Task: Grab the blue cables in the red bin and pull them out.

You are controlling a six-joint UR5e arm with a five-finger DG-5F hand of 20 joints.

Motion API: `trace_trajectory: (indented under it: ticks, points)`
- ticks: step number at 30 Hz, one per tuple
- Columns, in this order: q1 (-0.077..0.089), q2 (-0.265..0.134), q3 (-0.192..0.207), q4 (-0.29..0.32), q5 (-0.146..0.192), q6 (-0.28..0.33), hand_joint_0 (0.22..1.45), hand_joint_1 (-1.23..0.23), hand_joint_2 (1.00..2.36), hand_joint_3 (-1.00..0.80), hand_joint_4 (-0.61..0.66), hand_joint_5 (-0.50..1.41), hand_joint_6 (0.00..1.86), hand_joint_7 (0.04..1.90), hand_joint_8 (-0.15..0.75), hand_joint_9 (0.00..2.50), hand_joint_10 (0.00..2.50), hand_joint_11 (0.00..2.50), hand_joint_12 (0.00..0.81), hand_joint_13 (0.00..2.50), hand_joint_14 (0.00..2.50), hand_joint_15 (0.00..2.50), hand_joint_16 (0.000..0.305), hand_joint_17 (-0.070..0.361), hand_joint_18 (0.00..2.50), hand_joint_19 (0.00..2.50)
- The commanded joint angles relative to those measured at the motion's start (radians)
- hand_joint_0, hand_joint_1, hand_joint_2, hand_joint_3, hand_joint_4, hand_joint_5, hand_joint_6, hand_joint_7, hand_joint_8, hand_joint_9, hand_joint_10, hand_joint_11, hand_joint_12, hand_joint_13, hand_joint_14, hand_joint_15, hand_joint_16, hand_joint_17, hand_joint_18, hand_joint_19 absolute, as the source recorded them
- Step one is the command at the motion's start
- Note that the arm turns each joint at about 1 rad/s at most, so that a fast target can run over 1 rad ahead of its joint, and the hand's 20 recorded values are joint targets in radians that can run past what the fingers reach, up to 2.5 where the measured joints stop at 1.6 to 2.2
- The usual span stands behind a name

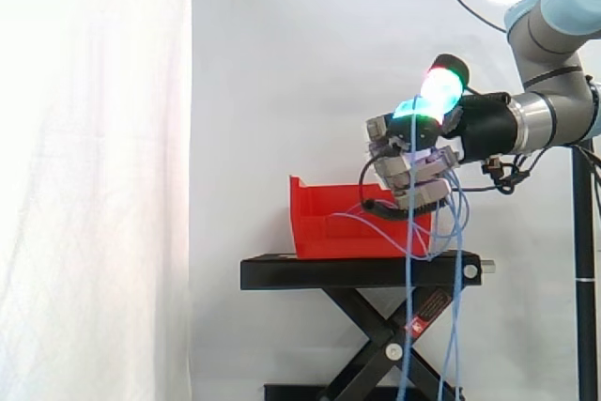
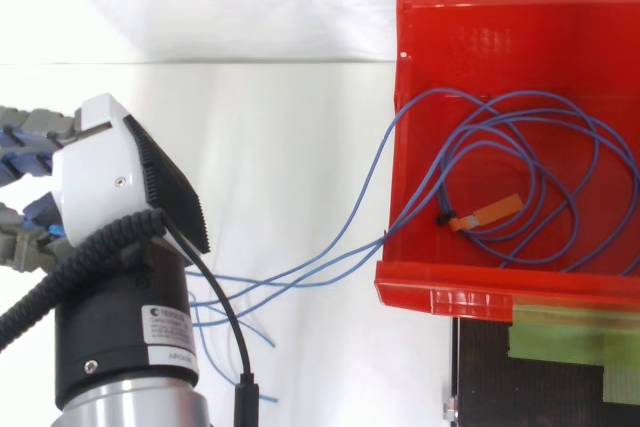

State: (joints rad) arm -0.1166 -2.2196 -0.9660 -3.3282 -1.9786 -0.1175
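You are handling blue cables point(image 2: 345, 255) that look thin, light and limp. They bear no load of their own, but they will likely slip through a loose hold, and the loops may snag on each other or on the rim as they draw tight. Most of the coil lies inside the red bin point(image 2: 450, 292) at the right of the top view, with a small orange tag point(image 2: 495, 209) among the loops. Several strands cross the bin's left wall and run toward the lower left. In the side view they hang down from the hand point(image 1: 404, 164) past the black stand point(image 1: 357, 272). The fingers point(image 1: 418, 183) are curled with strands passing through them, so I judge them closed round the cables, just above the bin's right end. The best hold looks to be a bunch of strands together, near where they leave the bin, rather than one alone. You cannot make out how many strands sit inside the curl. The hanging strands are cut off at the bottom edge, and in the top view the wrist housing covers the hold.
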Motion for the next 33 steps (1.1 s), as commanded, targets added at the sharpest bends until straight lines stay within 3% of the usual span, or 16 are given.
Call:
trace_trajectory:
  ticks: [1,9,12,16,26,33]
  points:
    - [0.000,0.000,0.000,-0.001,0.000,-0.004,0.87,-0.91,1.00,-1.00,0.00,1.14,0.25,0.95,0.232,1.09,0.02,0.73,0.264,1.35,1.10,1.53,0.039,0.087,1.21,1.24]
    - [0.000,0.000,0.006,0.001,-0.003,-0.020,0.87,-0.91,1.00,-1.00,-0.01,1.15,0.24,0.95,0.234,1.09,0.02,0.72,0.262,1.25,1.71,1.39,0.035,0.079,1.31,1.50]
    - [0.002,0.000,0.006,0.001,-0.009,-0.040,0.87,-0.91,1.00,-1.00,0.00,1.14,0.24,0.96,0.236,1.09,0.02,0.73,0.267,1.19,2.08,1.30,0.032,0.072,1.38,1.65]
    - [0.002,0.000,0.007,0.006,-0.022,-0.070,0.87,-0.91,1.00,-1.00,0.00,1.14,0.24,0.96,0.237,1.10,0.02,0.74,0.267,1.14,2.35,1.26,0.031,0.070,1.43,1.81]
    - [0.003,0.000,0.007,0.081,-0.083,-0.190,0.88,-0.91,1.00,-1.00,0.00,1.14,0.24,0.95,0.242,1.12,0.02,0.76,0.264,1.13,2.50,1.13,0.031,0.069,1.57,2.09]
    - [0.005,-0.002,-0.002,0.087,-0.083,-0.195,0.88,-0.91,1.00,-1.00,0.00,1.14,0.24,0.95,0.240,1.14,0.02,0.78,0.247,1.14,2.50,1.07,0.031,0.069,1.59,2.12]
